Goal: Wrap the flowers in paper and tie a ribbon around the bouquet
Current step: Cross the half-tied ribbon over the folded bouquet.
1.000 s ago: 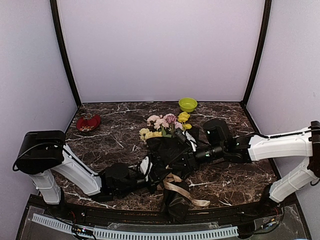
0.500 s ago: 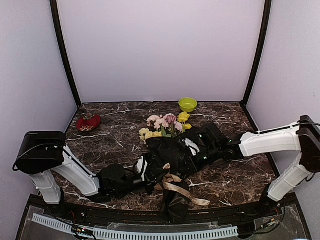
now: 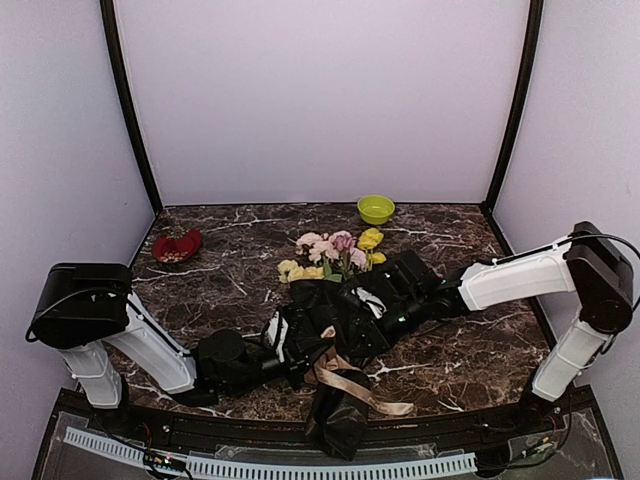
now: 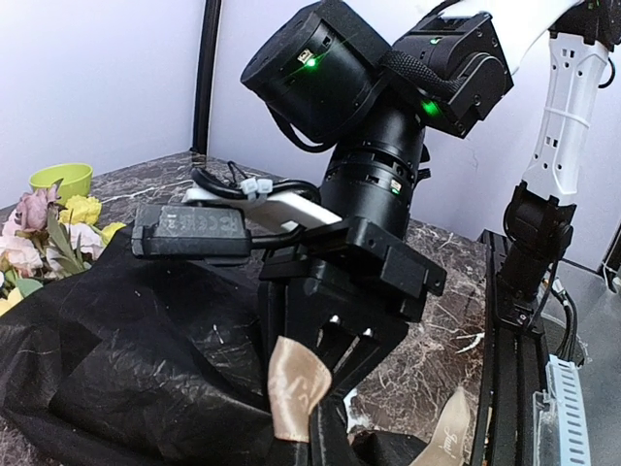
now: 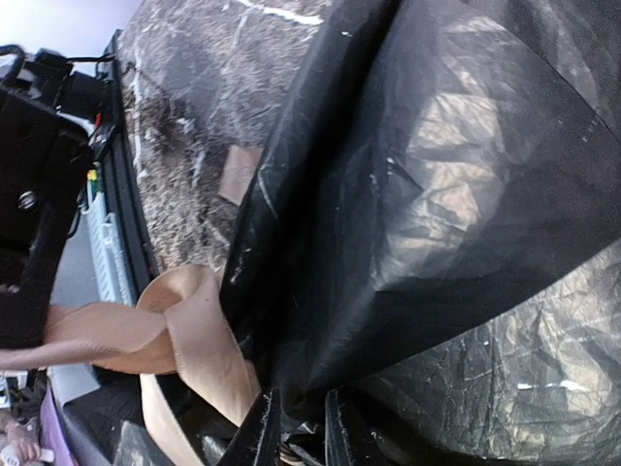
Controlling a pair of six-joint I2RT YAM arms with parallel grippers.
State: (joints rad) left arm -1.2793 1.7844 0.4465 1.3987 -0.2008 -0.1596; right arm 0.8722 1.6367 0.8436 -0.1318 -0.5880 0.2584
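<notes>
1. Two arms reached low over the bouquet [image 3: 330, 305], which lay near the middle of the dark marbled table [image 3: 480, 350], with its lower end at the near edge.
2. Pink and yellow flowers [image 3: 330, 246] pointed toward the far wall, sticking out of the crinkly black paper [image 4: 126, 359].
3. One beige ribbon [image 3: 350, 378] crossed the narrowed part of the paper, a tail trailing to the right on the tabletop.
4. The left gripper [image 3: 298, 340] was pressed together, pinching a raised loop of the ribbon just beside the paper.
5. The right gripper [image 5: 299, 435] sat on the paper from the right. Its fingers [image 5: 258, 427] stood slightly apart, a paper fold running into the gap; whether they clamped it I could not tell.
6. A green bowl [image 3: 376, 209] and a red dish [image 3: 177, 245] stood at the far side, the bowl just behind the flowers and the dish well apart from the bouquet.
</notes>
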